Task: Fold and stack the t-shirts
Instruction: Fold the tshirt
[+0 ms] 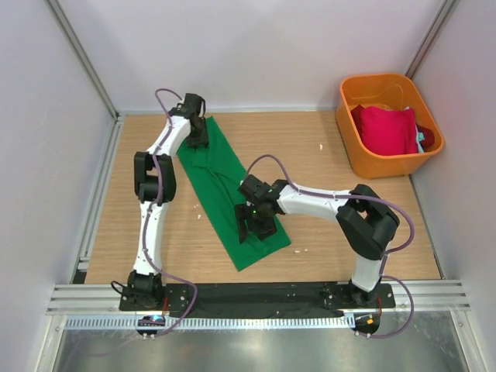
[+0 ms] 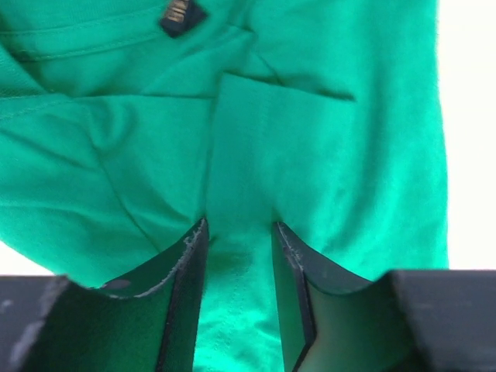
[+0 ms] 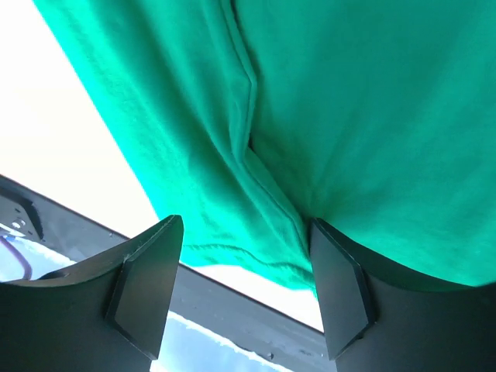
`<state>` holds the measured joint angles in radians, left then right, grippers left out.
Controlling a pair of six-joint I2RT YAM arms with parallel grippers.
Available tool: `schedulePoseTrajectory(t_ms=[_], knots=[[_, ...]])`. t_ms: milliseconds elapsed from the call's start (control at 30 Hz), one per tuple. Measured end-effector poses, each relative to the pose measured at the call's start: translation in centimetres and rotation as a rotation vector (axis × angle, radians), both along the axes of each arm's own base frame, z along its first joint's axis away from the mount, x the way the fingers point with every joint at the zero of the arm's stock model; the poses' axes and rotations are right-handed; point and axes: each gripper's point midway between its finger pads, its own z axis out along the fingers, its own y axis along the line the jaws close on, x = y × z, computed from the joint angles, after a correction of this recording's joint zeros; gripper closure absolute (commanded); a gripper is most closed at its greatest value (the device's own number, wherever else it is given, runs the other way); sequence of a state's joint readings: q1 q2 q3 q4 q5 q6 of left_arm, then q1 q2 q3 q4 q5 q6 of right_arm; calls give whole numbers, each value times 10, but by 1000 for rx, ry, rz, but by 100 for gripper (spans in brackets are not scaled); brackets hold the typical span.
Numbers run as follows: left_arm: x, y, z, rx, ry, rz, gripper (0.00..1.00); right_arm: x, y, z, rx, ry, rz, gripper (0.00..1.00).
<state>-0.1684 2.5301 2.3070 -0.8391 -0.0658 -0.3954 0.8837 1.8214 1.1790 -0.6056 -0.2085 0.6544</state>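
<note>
The bright green t-shirt (image 1: 225,182) lies folded into a long strip, slanting from far left to near centre of the table. My left gripper (image 1: 195,138) is at its far end, by the collar label (image 2: 180,15). Its jaws are part open over the green cloth (image 2: 240,155), with creases running to the fingertips (image 2: 200,232). My right gripper (image 1: 256,226) is open over the near end, with the hem (image 3: 232,256) between its wide-spread fingers (image 3: 159,263). The crimson red t-shirt (image 1: 385,128) and a bit of a teal one (image 1: 421,138) lie in the bin.
The orange plastic bin (image 1: 364,164) stands at the far right against the wall. White walls close in the wooden table (image 1: 325,225) on three sides. A metal rail (image 1: 256,298) runs along the near edge by the arm bases.
</note>
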Motion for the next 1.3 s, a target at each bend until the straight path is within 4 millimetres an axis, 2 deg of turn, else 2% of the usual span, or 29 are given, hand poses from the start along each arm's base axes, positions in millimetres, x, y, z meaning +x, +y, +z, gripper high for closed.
schedulePoseTrajectory(t_ms=[100, 200, 233, 300, 433, 500, 533, 567, 633, 700, 767, 900, 967, 1067, 1167, 1300], knots=[[-2, -15, 4, 42, -15, -59, 56, 7, -3, 9, -13, -32, 2, 25], [-7, -18, 19, 78, -40, -31, 53, 34, -14, 25, -46, -136, -5, 21], [-14, -15, 31, 92, -50, 6, 53, 42, -18, 30, -55, -169, -7, 17], [-23, -7, 59, 89, -91, 83, 53, 56, -28, 40, -75, -232, -11, 16], [-46, 7, 132, 25, -226, 243, 57, 77, -52, 49, -136, -310, -16, 18], [-53, 7, 153, -17, -277, 304, 59, 83, -63, 49, -161, -317, -27, 18], [-53, 4, 157, -30, -289, 322, 60, 86, -69, 50, -173, -320, -30, 18], [-53, 0, 156, -43, -298, 343, 61, 87, -73, 50, -181, -322, -33, 18], [-53, -11, 138, -59, -278, 372, 61, 92, -80, 56, -184, -335, -49, 18], [-54, -21, 107, -62, -226, 396, 61, 94, -84, 64, -174, -350, -63, 19], [-56, -31, 66, -58, -155, 421, 61, 93, -85, 71, -157, -363, -67, 19], [-60, -38, -2, -36, -44, 459, 61, 86, -79, 74, -115, -355, -49, 21], [-48, -42, 4, -50, -66, 471, 62, 82, -75, 70, -104, -349, -35, 24], [-23, -51, 11, -87, -107, 464, 71, 75, -65, 64, -84, -329, -6, 31], [-1, -65, -1, -114, -106, 423, 71, 72, -52, 53, -64, -306, 17, 36], [22, -93, 1, -167, -136, 304, 68, 69, -36, 42, -32, -282, 32, 39]])
